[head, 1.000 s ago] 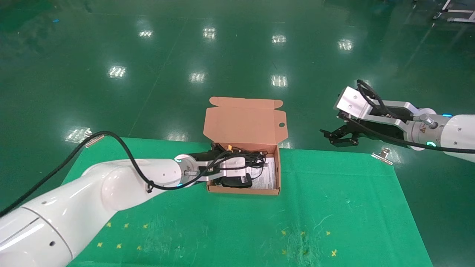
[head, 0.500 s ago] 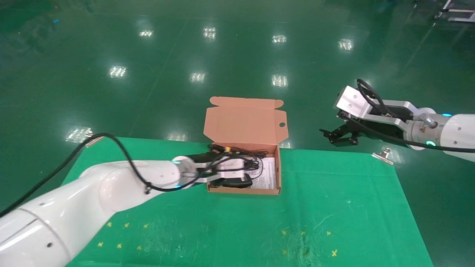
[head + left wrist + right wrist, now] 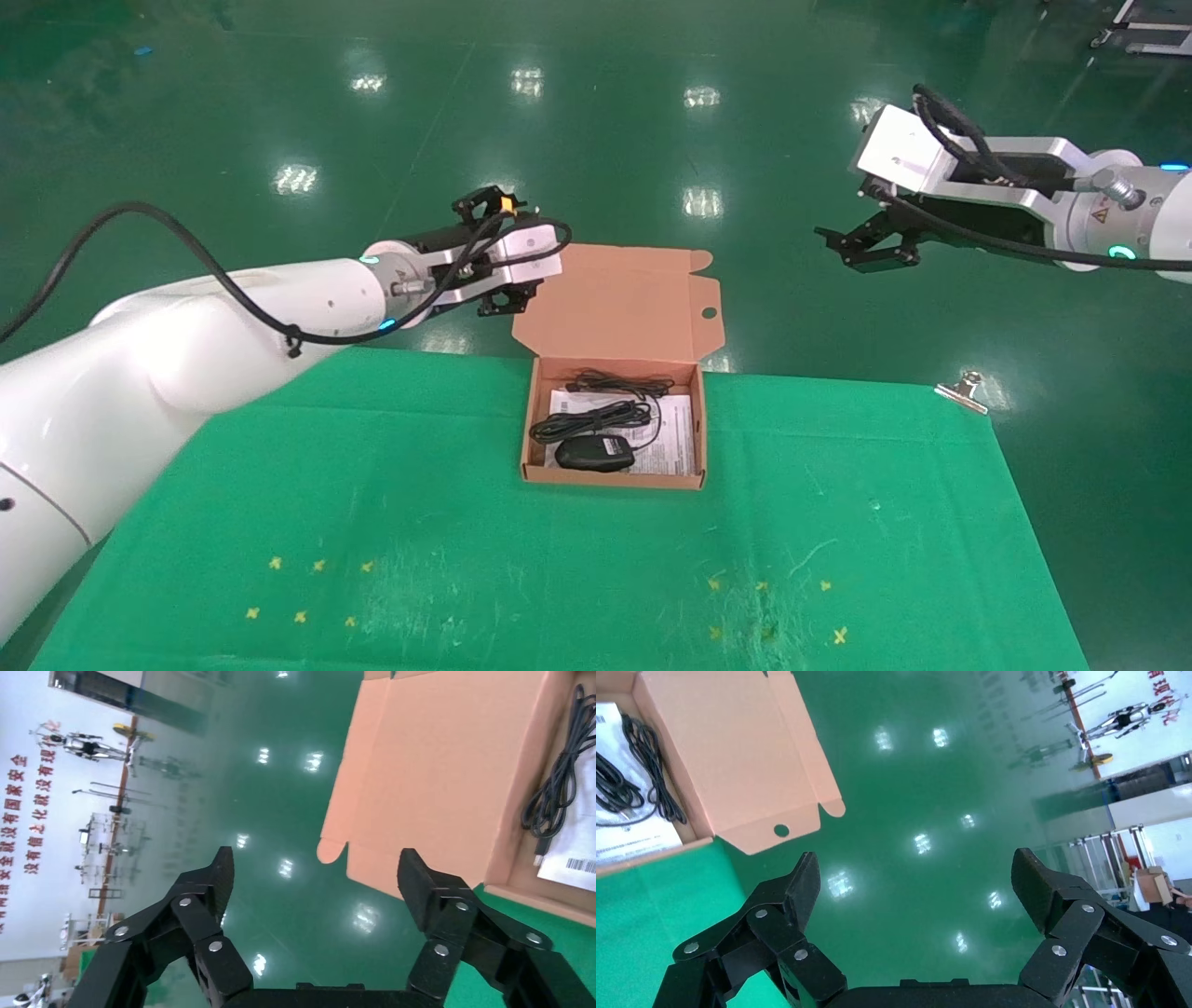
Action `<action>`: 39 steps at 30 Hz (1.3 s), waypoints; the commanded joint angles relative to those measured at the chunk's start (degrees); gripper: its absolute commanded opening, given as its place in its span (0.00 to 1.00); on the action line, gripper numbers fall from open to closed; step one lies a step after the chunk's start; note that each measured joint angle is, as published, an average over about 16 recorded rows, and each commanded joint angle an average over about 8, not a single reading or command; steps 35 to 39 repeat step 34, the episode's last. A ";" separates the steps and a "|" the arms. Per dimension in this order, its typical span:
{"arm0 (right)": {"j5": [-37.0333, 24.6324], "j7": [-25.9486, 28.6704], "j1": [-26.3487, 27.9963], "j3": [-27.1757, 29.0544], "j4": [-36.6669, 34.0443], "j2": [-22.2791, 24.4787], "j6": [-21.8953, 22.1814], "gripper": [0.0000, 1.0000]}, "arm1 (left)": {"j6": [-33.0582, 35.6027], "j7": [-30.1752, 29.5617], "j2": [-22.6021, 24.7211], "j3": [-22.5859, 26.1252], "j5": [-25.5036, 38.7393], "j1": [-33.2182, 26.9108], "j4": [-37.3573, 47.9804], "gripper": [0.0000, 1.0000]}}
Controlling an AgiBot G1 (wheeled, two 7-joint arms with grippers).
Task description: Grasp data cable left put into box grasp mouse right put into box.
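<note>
Box [image 3: 694, 424]: open on green surface [image 3: 838, 522], holding cable [image 3: 587, 421] and mouse [image 3: 594, 454], cable behind mouse. Left hand [image 3: 498, 300]: raised beside lid, spread wide, empty. Right hand [image 3: 861, 247]: raised far right, spread wide, empty.

Red Chinese chars in vertical columns on white wall banner [image 3: 28, 822], left wrist view; too small to transcribe w/ confidence. Barcode on white printed sheet [image 3: 573, 855] inside box [image 3: 429, 783]; digits unreadable. Yellow triangular warning sticker [image 3: 1100, 215] on right arm's wrist. No other legible text.
</note>
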 commanded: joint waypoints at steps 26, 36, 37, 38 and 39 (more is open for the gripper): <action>22.33 -3.78 -16.75 19.23 4.97 3.89 -21.43 1.00 | 27.06 -1.23 -16.53 -19.44 -27.00 12.95 -14.54 1.00; 28.09 -4.72 -21.14 24.15 6.24 4.89 -26.81 1.00 | 34.12 -1.52 -20.75 -24.39 -33.95 16.44 -18.38 1.00; 28.09 -4.72 -21.14 24.15 6.24 4.89 -26.81 1.00 | 34.12 -1.52 -20.75 -24.39 -33.95 16.44 -18.38 1.00; 28.09 -4.72 -21.14 24.15 6.24 4.89 -26.81 1.00 | 34.12 -1.52 -20.75 -24.39 -33.95 16.44 -18.38 1.00; 28.09 -4.72 -21.14 24.15 6.24 4.89 -26.81 1.00 | 34.12 -1.52 -20.75 -24.39 -33.95 16.44 -18.38 1.00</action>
